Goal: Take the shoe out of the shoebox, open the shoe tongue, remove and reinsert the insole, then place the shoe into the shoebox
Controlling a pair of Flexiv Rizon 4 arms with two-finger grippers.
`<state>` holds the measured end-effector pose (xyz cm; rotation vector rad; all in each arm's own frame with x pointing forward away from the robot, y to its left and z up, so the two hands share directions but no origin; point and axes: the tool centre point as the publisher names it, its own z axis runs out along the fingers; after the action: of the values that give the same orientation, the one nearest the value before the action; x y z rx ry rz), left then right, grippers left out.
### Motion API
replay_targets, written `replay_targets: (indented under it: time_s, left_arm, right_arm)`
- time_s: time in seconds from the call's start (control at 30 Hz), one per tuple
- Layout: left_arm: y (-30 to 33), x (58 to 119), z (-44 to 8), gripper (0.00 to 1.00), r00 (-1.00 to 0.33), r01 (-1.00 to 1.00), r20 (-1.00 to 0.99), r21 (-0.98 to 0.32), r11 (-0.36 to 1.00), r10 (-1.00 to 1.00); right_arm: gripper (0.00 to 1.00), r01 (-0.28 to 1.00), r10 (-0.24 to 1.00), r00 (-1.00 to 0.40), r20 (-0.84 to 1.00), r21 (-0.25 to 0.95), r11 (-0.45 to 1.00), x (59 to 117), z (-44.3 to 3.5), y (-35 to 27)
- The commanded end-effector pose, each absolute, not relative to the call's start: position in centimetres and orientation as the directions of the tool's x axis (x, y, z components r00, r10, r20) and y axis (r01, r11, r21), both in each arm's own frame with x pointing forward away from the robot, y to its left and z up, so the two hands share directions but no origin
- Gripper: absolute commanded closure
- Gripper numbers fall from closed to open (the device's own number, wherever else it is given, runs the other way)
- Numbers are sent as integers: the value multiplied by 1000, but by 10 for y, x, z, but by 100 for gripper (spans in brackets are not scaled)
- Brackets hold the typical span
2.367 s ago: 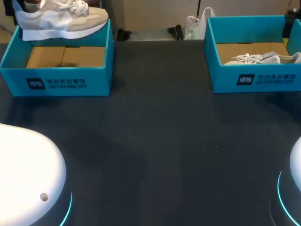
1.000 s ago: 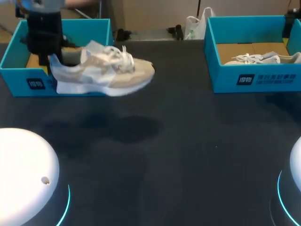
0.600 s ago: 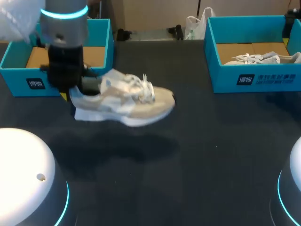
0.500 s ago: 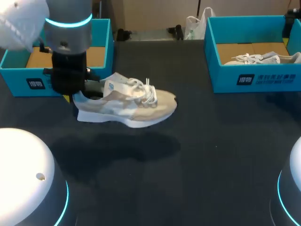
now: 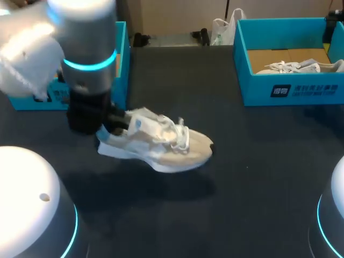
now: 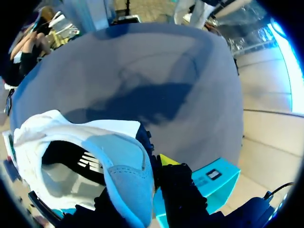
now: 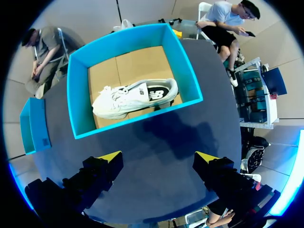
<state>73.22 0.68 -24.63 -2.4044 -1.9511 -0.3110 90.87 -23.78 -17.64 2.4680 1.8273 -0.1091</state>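
A beige and white shoe (image 5: pixel 161 144) with white laces hangs tilted just over the dark table, toe pointing right. My left gripper (image 5: pixel 109 129) is shut on its heel collar. In the left wrist view the heel wall of the shoe (image 6: pixel 95 152) sits pinched in the left gripper (image 6: pixel 149 175), one finger inside the shoe and one outside. The left shoebox (image 5: pixel 121 54) stands behind the arm, mostly hidden. My right gripper (image 7: pixel 159 159) is open, hovering high, short of the right shoebox (image 7: pixel 183 61), which holds a second white shoe (image 7: pixel 135 97).
The right shoebox (image 5: pixel 290 91) with its shoe (image 5: pixel 301 67) stands at the back right. A teal box part (image 7: pixel 35 126) lies beside it in the right wrist view. Both arm bases (image 5: pixel 32 215) sit at the table's front corners. Dark table (image 5: pixel 242 177) spreads between them.
My left arm has carried the shoe from beside the left shoebox forward and to the right, lowering it toward the middle of the table. The right gripper has stayed open.
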Motion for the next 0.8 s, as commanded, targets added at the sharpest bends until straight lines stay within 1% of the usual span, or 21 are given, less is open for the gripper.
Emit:
replay_targets:
  time_s: [0.03,0.33,0.57,0.8]
  left_arm:
    - [-14,724,-274,100,204,941,197,232,-248,959]
    - [-48,723,-315,100,177,952,206,212,-221,962]
    - [-64,728,-337,100,157,966,203,170,-193,966]
    - [-80,728,-353,100,138,969,217,173,-177,966]
  right_arm:
    - [0,956,952,292,-98,14,-292,908,-177,-238]
    - [0,956,952,292,-98,14,-292,908,-177,-238]
    - [0,956,952,292,-98,14,-292,908,-177,-238]
    - [0,956,952,292,-98,14,-292,908,-177,-238]
